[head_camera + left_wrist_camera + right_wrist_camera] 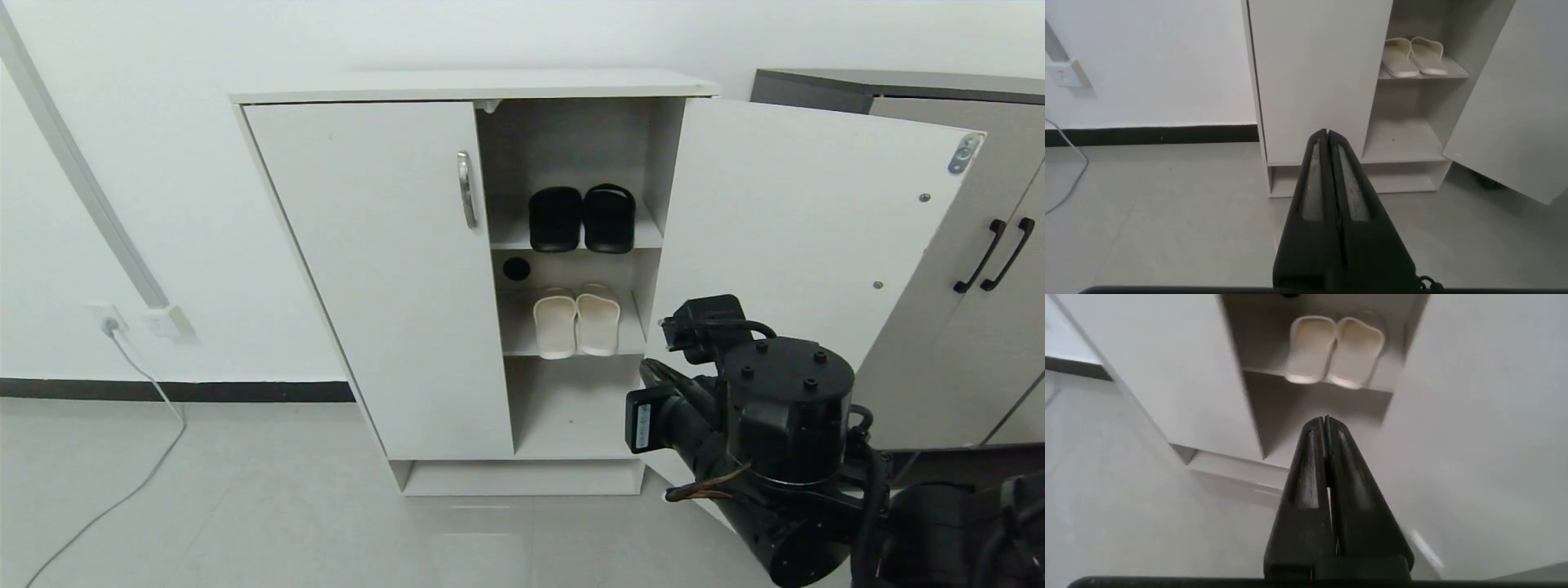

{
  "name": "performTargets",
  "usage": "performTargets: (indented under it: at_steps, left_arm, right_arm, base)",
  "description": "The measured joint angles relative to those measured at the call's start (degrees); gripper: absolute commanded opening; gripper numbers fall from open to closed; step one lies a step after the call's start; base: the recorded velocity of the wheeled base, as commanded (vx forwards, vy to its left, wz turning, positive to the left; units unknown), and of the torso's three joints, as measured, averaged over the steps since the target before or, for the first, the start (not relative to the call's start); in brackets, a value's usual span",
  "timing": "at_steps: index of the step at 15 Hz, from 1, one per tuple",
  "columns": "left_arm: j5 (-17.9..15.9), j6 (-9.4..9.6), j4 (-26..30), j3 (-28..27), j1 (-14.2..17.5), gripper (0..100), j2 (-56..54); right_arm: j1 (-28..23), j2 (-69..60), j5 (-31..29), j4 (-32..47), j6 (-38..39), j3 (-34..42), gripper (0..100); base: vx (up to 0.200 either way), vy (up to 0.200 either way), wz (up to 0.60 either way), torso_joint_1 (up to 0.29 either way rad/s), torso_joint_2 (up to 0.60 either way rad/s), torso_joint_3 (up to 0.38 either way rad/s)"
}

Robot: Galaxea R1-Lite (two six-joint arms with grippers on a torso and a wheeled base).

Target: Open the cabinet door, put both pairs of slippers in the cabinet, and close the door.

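No readable text, numbers, brands or signs in any view. The cabinet point(367, 269) panels are plain white, and the black slippers point(581, 218) and white slippers point(576, 321) show plain surfaces. Any marking on the wall socket point(106, 320) is too small to make out.

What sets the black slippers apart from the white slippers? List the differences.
Colour: the black slippers are dark, the white slippers cream-pale. Place: the black slippers sit on the upper shelf, the white slippers on the middle shelf just below. Shared: each pair lies side by side inside the cabinet, whose right door stands open.
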Motion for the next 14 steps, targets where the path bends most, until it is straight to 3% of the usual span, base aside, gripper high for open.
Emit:
performTargets:
  at_steps: [9,14]
  left_arm:
    - [0.0,0.0,0.0,0.0,0.0,0,0.0]
    - [0.0,0.0,0.1,0.0,0.0,0,0.0]
  right_arm:
    - [-1.9,1.6,1.5,-0.3,-0.4,1.0,0]
    - [-2.1,2.0,1.5,-0.1,-0.4,1.2,0]
  base:
    - [0.0,0.0,0.0,0.001,-0.01,-0.004]
    - [0.0,0.0,0.0,0.028,-0.28,-0.323]
